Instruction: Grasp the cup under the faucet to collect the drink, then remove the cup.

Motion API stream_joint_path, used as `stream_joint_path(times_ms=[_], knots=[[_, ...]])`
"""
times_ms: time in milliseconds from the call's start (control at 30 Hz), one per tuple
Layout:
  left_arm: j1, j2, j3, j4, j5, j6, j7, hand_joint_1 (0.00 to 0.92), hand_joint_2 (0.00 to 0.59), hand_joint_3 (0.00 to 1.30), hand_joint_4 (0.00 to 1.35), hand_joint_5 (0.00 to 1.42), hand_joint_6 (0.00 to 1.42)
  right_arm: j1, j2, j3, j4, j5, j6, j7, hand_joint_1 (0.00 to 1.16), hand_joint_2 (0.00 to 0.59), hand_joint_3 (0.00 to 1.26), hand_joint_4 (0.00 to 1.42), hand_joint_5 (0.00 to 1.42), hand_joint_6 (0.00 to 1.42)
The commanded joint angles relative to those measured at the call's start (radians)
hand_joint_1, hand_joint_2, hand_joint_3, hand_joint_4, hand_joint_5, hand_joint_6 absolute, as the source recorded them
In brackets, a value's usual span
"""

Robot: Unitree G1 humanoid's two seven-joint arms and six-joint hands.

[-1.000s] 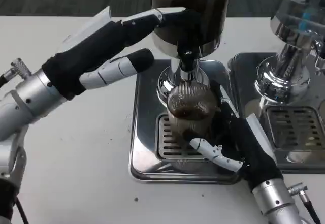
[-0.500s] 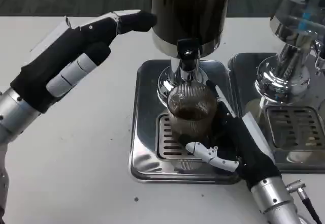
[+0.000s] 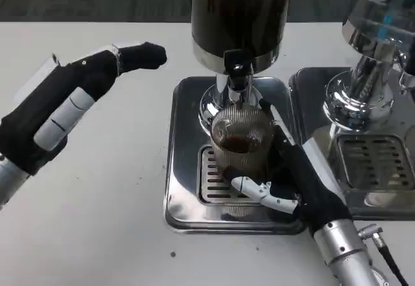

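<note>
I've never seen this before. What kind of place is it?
Probably a test drink station: two shiny dispensers, one dark and one beside it, stand on a white table, and the right hand is open around a cup under the faucet.

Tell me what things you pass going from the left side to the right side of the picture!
Left hand → cup of dark drink on the drip tray under the faucet → right hand open around the cup → second shiny drink machine.

head view, close, angled down at table
</note>
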Motion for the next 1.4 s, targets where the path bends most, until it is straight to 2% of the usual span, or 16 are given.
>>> stream_joint_path(times_ms=[33,200,300,500,633,700,900,1167,1400], knots=[[0.032,0.016,0.017,-0.020,0.007,0.017,0.011,0.000,0.179,0.32,0.25,0.20,0.11,-0.009,0.012,0.024,0.016,-0.018,0.049,-0.008,0.64,0.204,0.00,0.00,0.09,0.16],[0.056,0.021,0.031,-0.029,0.007,0.024,0.017,0.000,0.173,0.33,0.25,0.21,0.11,-0.025,0.023,0.046,0.031,-0.025,0.069,-0.022,0.63,0.199,0.00,0.00,0.15,0.20],[0.066,0.024,0.037,-0.031,0.010,0.025,0.018,0.000,0.164,0.33,0.26,0.21,0.11,-0.034,0.029,0.051,0.049,-0.025,0.067,-0.025,0.63,0.199,0.00,0.05,0.19,0.23],[0.079,0.034,0.046,-0.027,0.012,0.028,0.019,0.000,0.198,0.34,0.26,0.21,0.11,-0.037,0.036,0.059,0.064,-0.032,0.057,-0.049,0.63,0.199,0.15,0.17,0.25,0.31],[0.084,0.041,0.050,-0.022,0.013,0.025,0.021,0.000,0.211,0.34,0.27,0.21,0.11,-0.024,0.038,0.070,0.056,-0.054,0.046,-0.096,0.64,0.214,0.22,0.23,0.28,0.34],[0.086,0.043,0.052,-0.022,0.013,0.025,0.021,0.000,0.213,0.34,0.27,0.21,0.12,-0.019,0.037,0.077,0.050,-0.068,0.045,-0.117,0.64,0.203,0.25,0.26,0.29,0.34],[0.096,0.046,0.057,-0.023,0.020,0.011,0.030,0.000,0.215,0.34,0.27,0.21,0.12,-0.002,0.036,0.095,0.029,-0.129,0.050,-0.217,0.66,0.208,0.30,0.31,0.32,0.39],[0.112,0.044,0.053,-0.035,0.019,0.014,0.033,0.000,0.228,0.33,0.28,0.22,0.12,0.025,0.052,0.099,0.023,-0.165,0.040,-0.340,0.66,0.216,0.36,0.40,0.42,0.51],[0.118,0.042,0.052,-0.041,0.017,0.024,0.038,0.000,0.234,0.32,0.28,0.22,0.13,0.034,0.063,0.105,0.024,-0.185,0.044,-0.405,0.64,0.212,0.40,0.45,0.47,0.58]])
